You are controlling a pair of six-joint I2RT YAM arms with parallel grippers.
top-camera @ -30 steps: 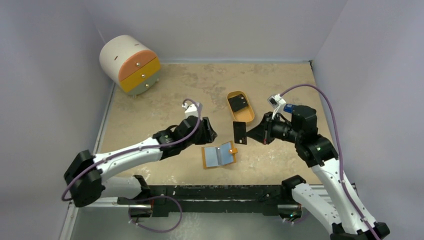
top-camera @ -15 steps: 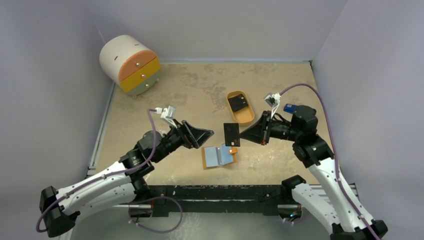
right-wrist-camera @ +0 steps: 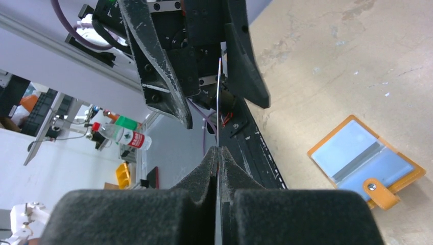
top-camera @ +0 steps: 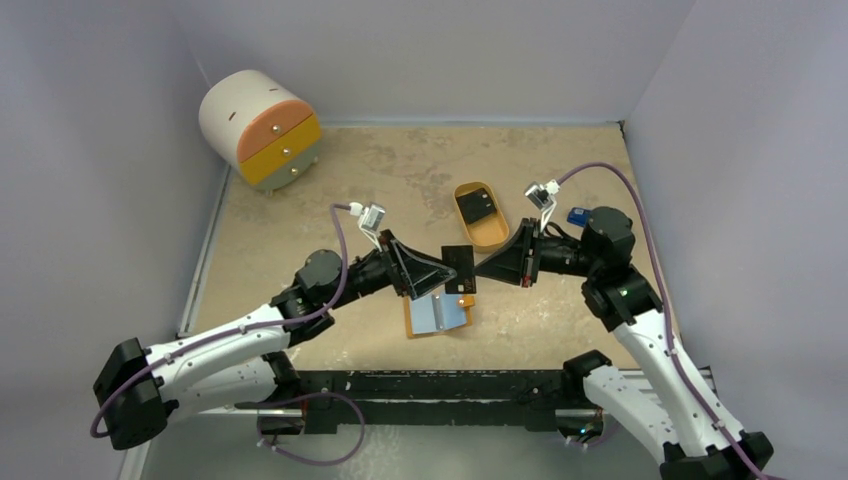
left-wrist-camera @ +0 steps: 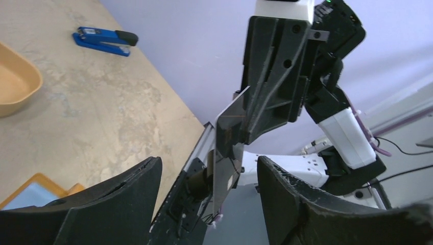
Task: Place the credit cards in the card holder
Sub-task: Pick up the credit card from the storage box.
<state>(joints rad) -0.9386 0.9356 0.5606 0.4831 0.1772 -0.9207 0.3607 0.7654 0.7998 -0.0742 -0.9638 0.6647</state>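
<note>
My right gripper (top-camera: 482,268) is shut on one edge of a black credit card (top-camera: 459,270) and holds it flat above the table. In the right wrist view the card (right-wrist-camera: 219,97) shows edge-on, sticking out from the closed right gripper (right-wrist-camera: 218,153). My left gripper (top-camera: 440,272) is open and faces the right one, with its fingers (right-wrist-camera: 158,66) on either side of the card's free end. The left wrist view shows the card (left-wrist-camera: 228,148) inside the left gripper (left-wrist-camera: 208,163) with gaps on both sides. The open orange card holder (top-camera: 437,314) lies flat just below, blue-grey inside up (right-wrist-camera: 365,166). A second dark card (top-camera: 477,207) lies in the orange tray.
An orange oval tray (top-camera: 488,236) lies behind the grippers. A blue-and-black stapler (top-camera: 578,215) lies by the right wall and also shows in the left wrist view (left-wrist-camera: 104,38). A round white drawer unit (top-camera: 260,127) stands at the back left. The table's black front rail (top-camera: 430,385) is close below.
My left arm has swung right and opened, so its jaws now straddle the card. My right gripper has carried the card a little left, over the card holder.
</note>
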